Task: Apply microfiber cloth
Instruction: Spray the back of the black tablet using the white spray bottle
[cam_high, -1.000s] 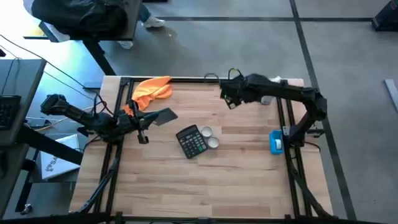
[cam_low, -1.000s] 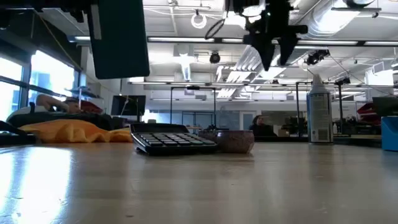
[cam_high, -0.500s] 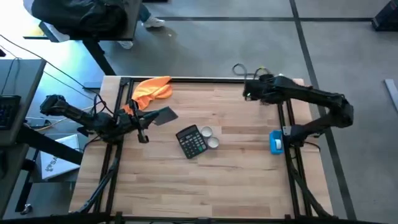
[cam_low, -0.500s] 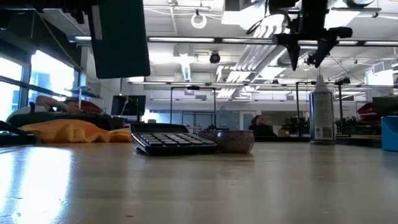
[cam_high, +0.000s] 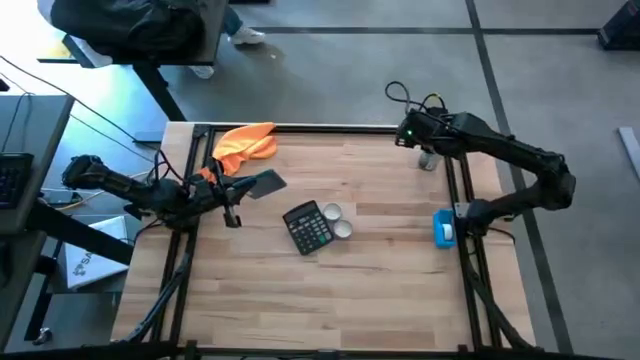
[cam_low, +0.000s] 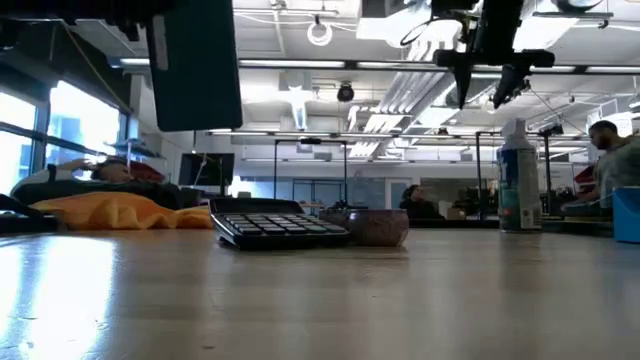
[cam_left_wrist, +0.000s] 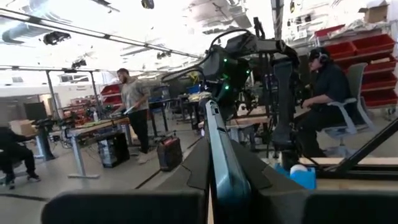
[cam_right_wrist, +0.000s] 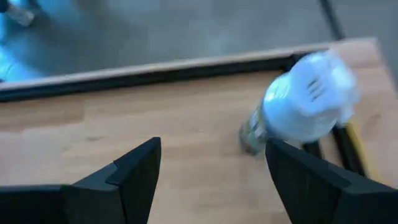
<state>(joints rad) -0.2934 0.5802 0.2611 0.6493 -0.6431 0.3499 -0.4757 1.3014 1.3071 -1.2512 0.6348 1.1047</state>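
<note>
Microfiber cloth (cam_high: 245, 144): you see it lying bunched at the far left corner of the table (cam_high: 330, 290), orange, untouched by either arm.
Left gripper (cam_high: 262, 184): it hangs well above the table's left side, just beside the cloth; its jaws are pinching a flat dark card (cam_high: 264, 183), seen edge-on in your left wrist view.
Right gripper (cam_right_wrist: 211, 177): it sits high over the far right corner, above and just beside the white-capped spray can (cam_right_wrist: 298, 112); your right wrist view shows its jaws spread wide, holding nothing.
Calculator (cam_high: 307, 228): black, mid-table, well apart from the cloth.
Small round dishes (cam_high: 337, 220): two of them just beside the calculator.
Blue object (cam_high: 443, 228): at the right edge of the table.
Room: you see people at benches behind the table.
</note>
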